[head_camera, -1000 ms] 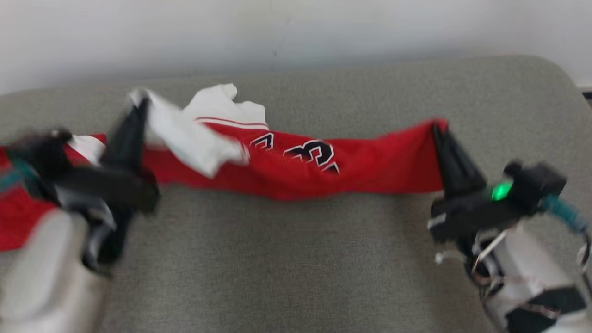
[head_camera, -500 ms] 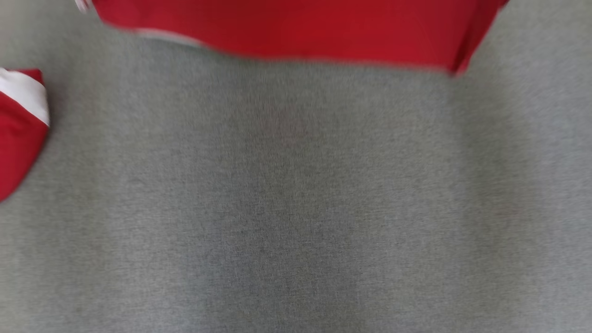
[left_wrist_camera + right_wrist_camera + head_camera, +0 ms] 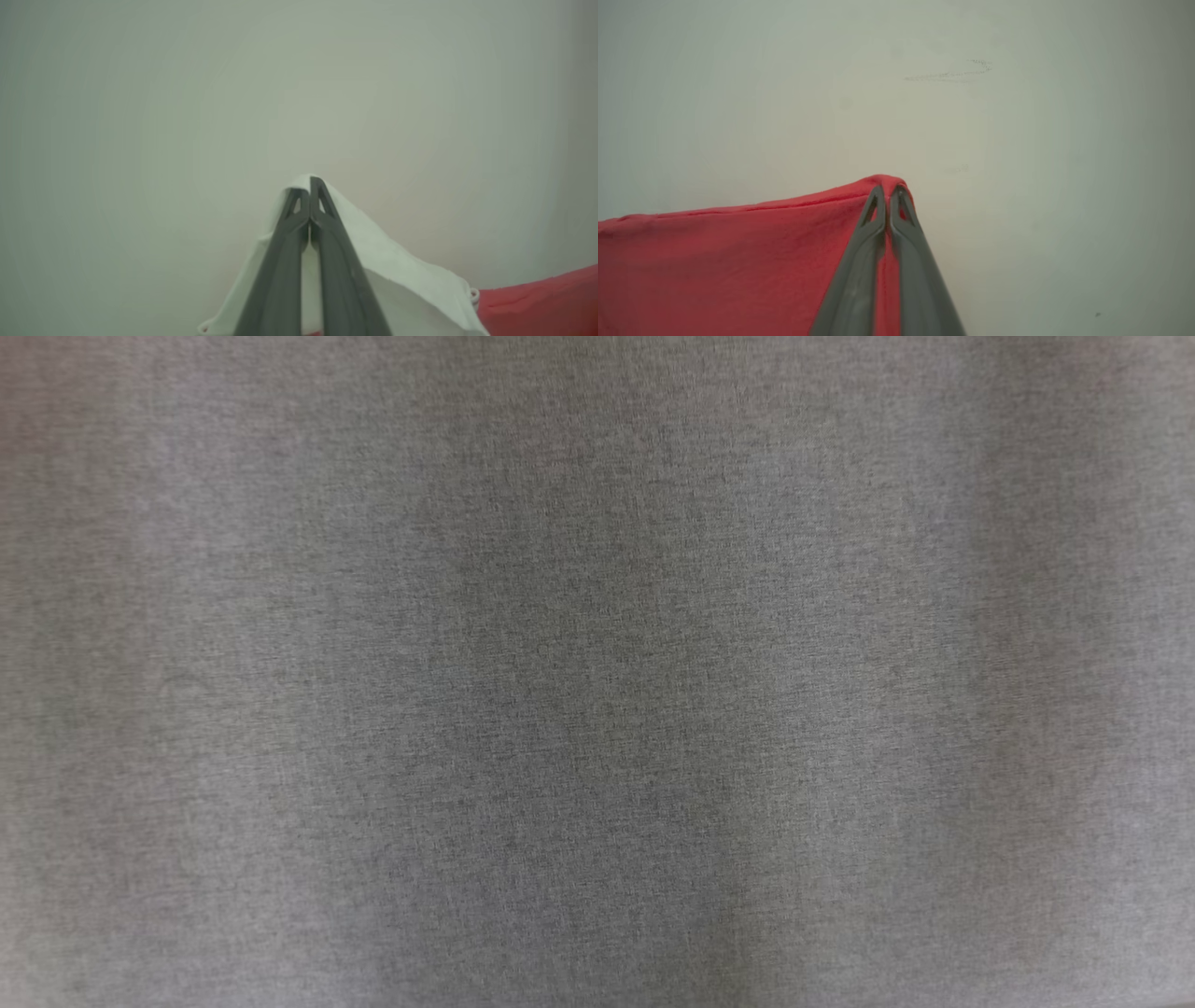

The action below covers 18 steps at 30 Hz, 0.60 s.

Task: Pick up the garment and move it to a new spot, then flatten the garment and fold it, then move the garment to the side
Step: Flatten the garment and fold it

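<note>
The garment is a red jersey with white parts. In the left wrist view my left gripper (image 3: 309, 184) is shut on a white part of the garment (image 3: 397, 270), which drapes down both sides of the fingers, with red cloth at the lower right. In the right wrist view my right gripper (image 3: 887, 191) is shut on a red corner of the garment (image 3: 728, 261), and the cloth stretches away to the left in a taut line. Both grippers hold the cloth up in front of a pale wall.
The head view looks down on plain grey fabric surface (image 3: 597, 672). Behind the held cloth stands a pale wall (image 3: 1017, 116) with a faint scuff mark (image 3: 948, 74).
The head camera has tilted down: the grippers and the red garment have slid up out of the head view, leaving grey fabric.
</note>
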Tool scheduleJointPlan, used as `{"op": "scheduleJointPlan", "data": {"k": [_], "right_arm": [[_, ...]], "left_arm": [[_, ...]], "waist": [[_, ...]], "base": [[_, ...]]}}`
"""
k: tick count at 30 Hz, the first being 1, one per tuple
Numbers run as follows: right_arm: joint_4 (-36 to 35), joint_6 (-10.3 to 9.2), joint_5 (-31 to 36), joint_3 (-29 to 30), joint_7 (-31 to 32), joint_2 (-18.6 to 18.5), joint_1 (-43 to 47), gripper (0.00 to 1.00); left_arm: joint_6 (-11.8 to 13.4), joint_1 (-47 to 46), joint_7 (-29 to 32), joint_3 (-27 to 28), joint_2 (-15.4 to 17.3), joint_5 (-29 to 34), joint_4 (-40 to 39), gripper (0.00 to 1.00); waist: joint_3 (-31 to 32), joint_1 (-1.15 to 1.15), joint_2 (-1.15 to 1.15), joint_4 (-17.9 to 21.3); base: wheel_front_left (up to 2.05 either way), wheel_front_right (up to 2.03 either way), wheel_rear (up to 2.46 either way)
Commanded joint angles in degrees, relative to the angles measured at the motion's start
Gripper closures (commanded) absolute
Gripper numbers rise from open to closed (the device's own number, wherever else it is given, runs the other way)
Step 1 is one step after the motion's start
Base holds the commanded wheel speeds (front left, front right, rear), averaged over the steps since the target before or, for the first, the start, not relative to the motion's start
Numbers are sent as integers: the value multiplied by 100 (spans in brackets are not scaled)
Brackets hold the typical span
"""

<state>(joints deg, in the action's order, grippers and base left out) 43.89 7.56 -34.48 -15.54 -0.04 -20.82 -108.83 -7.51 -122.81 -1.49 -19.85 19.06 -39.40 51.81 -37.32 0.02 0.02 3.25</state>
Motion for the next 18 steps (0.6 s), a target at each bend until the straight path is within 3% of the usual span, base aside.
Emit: {"op": "scheduleJointPlan", "data": {"k": [1,8,18], "right_arm": [[232,-16,2,-47,-64,33,-236,100],[779,-16,-87,-234,-251,124,-530,100],[1152,-16,-381,-663,-452,106,-651,100]], "left_arm": [[7,-193,-84,-75,-28,-12,189,100],[7,-359,-179,-326,-96,-94,574,100],[7,-502,-238,-713,62,-374,860,100]], "waist": [[-71,-2,-2,13],[-130,-2,-2,24],[-217,-2,-2,58]], "base": [[0,0,0],[0,0,0],[0,0,0]]}}
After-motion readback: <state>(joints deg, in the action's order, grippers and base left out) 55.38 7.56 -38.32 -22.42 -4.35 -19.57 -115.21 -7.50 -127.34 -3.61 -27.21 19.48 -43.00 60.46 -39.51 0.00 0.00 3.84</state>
